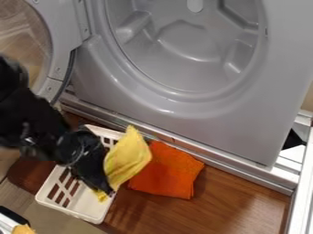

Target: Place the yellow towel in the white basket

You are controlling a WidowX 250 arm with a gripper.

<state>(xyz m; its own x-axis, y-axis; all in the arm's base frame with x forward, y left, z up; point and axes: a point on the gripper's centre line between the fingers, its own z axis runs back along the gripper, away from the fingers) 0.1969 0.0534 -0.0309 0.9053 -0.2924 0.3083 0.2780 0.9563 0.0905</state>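
washer cut off, basket partly hidden

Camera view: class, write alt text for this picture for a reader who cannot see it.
A black robot arm holds a yellow towel in its end effector over a white basket. An orange cloth lies beside it on a wooden surface, before an open grey laundry machine.

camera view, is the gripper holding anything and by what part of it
The gripper holds the yellow towel near its lower end, over the white basket.
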